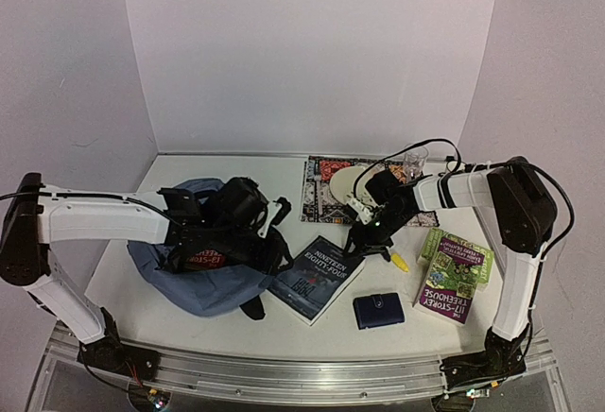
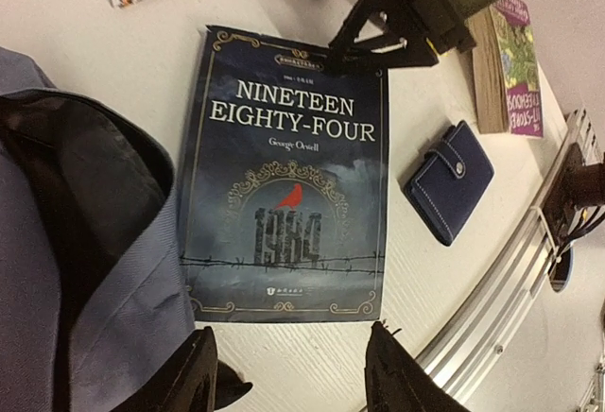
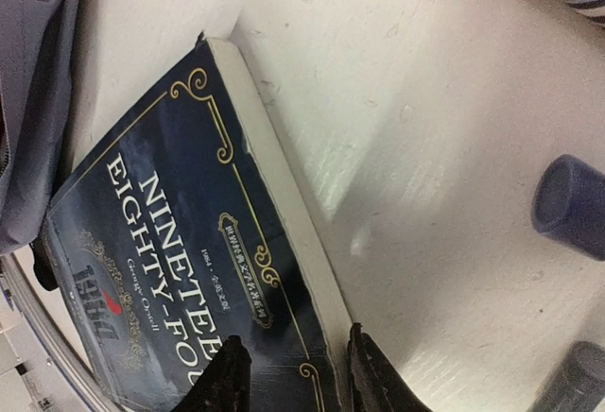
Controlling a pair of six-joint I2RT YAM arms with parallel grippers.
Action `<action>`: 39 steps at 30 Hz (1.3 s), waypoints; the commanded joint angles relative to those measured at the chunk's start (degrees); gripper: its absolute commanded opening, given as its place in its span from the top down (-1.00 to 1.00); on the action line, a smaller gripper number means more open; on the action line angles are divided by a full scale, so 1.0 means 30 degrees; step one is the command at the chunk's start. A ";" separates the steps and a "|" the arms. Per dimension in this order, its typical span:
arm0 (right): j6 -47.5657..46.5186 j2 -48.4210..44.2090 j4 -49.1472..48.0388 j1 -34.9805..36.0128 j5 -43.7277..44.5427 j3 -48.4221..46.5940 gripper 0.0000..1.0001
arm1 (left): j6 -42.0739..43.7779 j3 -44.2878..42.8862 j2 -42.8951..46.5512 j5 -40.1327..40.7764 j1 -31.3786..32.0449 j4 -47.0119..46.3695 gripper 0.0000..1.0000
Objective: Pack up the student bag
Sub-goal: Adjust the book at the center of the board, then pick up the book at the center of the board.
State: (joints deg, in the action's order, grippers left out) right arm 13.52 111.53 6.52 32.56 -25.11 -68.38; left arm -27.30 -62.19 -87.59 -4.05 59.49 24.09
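Observation:
The student bag (image 1: 194,275), slate-blue with black straps, lies at the left; its fabric fills the left edge of the left wrist view (image 2: 85,270). A dark "Nineteen Eighty-Four" book (image 1: 317,278) lies flat beside it. My left gripper (image 2: 295,374) hovers open over bare table just off the book's (image 2: 284,176) lower edge, nothing between its fingers. My right gripper (image 3: 298,374) stands astride the far corner of the book (image 3: 161,242): one finger over the cover, the other at the page edge. Its jaws are part-way in and wider than the book's thickness.
A navy wallet (image 1: 378,310) sits right of the book. Green "Treehouse" books (image 1: 454,275) lie at the right, with a yellow item (image 1: 401,263) beside them. A patterned placemat (image 1: 326,195), a white disc (image 1: 348,183) and a glass (image 1: 416,160) are at the back. A small blue cylinder (image 3: 567,206) lies near my right gripper.

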 commanded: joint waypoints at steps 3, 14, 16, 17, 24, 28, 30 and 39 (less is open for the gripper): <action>0.0226 -0.0632 0.1029 0.0135 -0.1514 -0.0106 0.35 | 0.1229 -0.0671 -0.1796 -0.0737 0.0594 -0.1253 -0.15; 0.1442 -0.2752 0.0965 0.0134 0.3390 0.0189 -0.22 | 0.2491 -0.4427 -0.6455 0.1233 0.2687 -0.1084 -0.46; 0.1717 -0.3139 0.0955 0.0134 0.4253 0.0321 -0.29 | 0.2702 -0.5115 -0.7272 0.1917 0.2884 -0.0873 -0.47; 0.1811 -0.3282 0.0952 0.0134 0.4590 0.0364 -0.32 | 0.2837 -0.5477 -0.7659 0.2235 0.2996 -0.0603 -0.47; 0.2263 -0.3582 0.0903 0.0134 0.5021 0.0498 -0.45 | 0.3778 -0.7461 -1.0022 0.4309 0.3850 0.0994 -0.48; 0.2355 -0.3547 0.0799 0.0134 0.4748 0.0527 -0.49 | 0.4079 -0.7731 -1.0784 0.5242 0.4232 0.1476 -0.46; 0.2400 -0.3505 0.0736 0.0134 0.4524 0.0556 -0.50 | 0.4181 -0.7820 -1.1139 0.5559 0.4303 0.1751 -0.39; 0.2359 -0.2769 0.0579 0.0138 0.2618 0.0456 -0.54 | 0.4066 -0.7004 -0.9796 0.5336 0.4287 0.1962 0.58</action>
State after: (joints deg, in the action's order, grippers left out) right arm 20.42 102.52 6.72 32.77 -13.53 -67.09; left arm -14.98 -83.99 -119.95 11.77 72.74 27.06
